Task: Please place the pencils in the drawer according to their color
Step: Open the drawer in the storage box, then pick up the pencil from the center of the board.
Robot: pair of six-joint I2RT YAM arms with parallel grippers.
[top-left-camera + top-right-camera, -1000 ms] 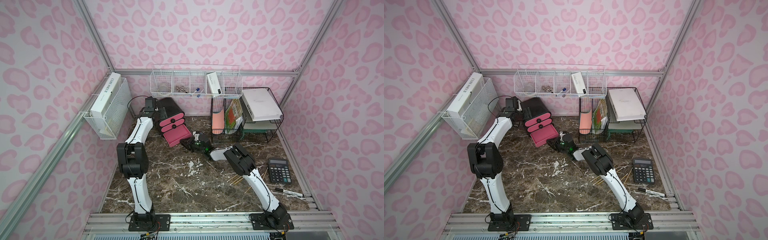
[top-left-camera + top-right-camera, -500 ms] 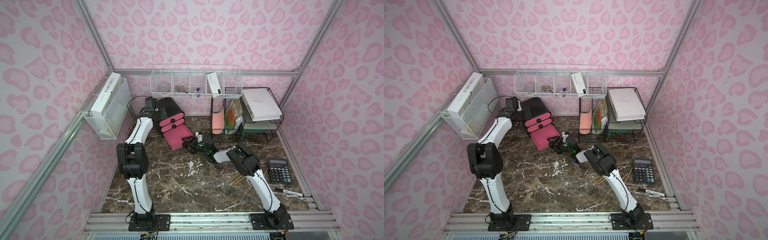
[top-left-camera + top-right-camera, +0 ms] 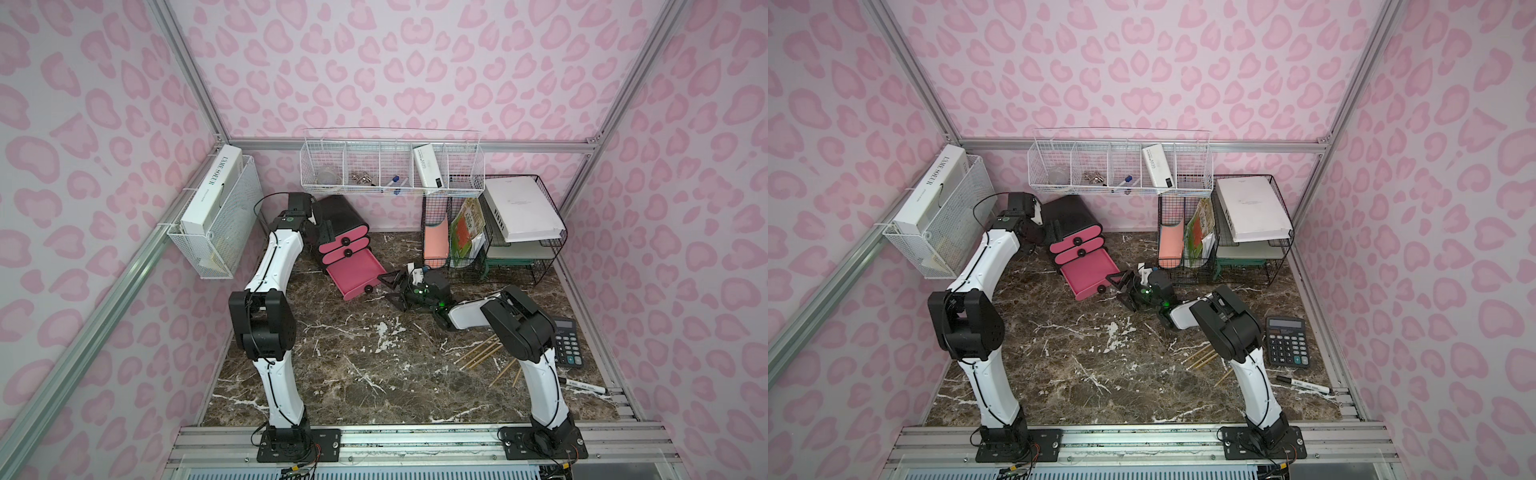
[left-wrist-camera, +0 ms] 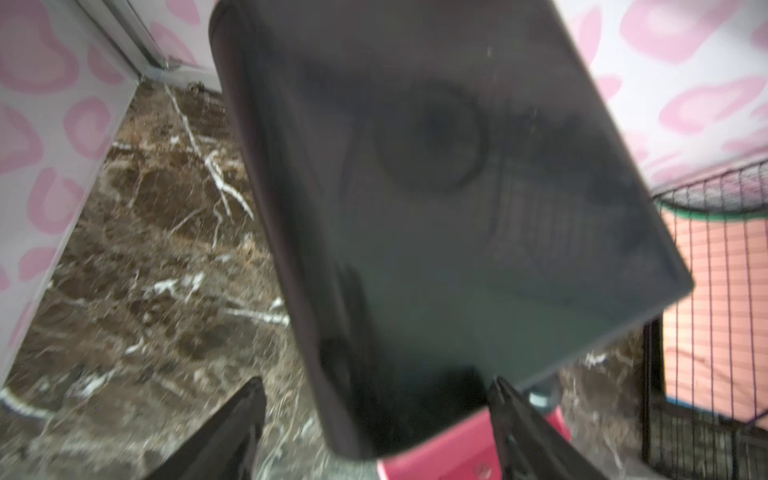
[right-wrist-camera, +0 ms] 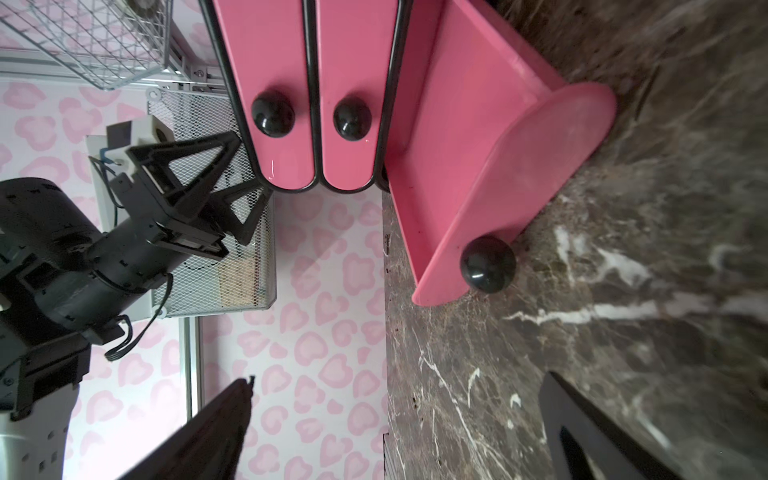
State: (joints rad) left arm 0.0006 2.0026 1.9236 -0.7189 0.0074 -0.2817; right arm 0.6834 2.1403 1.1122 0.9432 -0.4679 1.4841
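At the back left of the marble table [image 3: 374, 374], in both top views, the drawer cabinet [image 3: 343, 216] [image 3: 1069, 216] stands turned at an angle. Its bottom drawer [image 3: 353, 268] is pulled out onto the marble and the two above it are closed. The left gripper [image 3: 323, 235] sits against the cabinet's left side. The right gripper [image 3: 387, 286] lies low just beside the pulled-out drawer's front, jaws spread, nothing between them. Yellow-tan pencils [image 3: 478, 355] [image 3: 1200, 357] lie loose on the table near the right arm's elbow, well apart from the cabinet, with a calculator [image 3: 567, 343] just beside them.

From the left wrist, the cabinet's black top [image 4: 436, 208] fills the middle of the frame, blurred. The left gripper's fingers [image 4: 237, 428] stand apart on either side of its lower end. Bare marble shows between one finger and the cabinet, so it is not clamped.

From the right wrist, the bottom drawer [image 5: 478, 124] juts out with its pink floor showing and a round black knob [image 5: 488, 264] at the front. The right gripper's fingers [image 5: 216, 432] are wide apart, short of the knob, holding nothing. The left gripper [image 5: 252, 165] shows here too, both fingertips at the cabinet's side edge.
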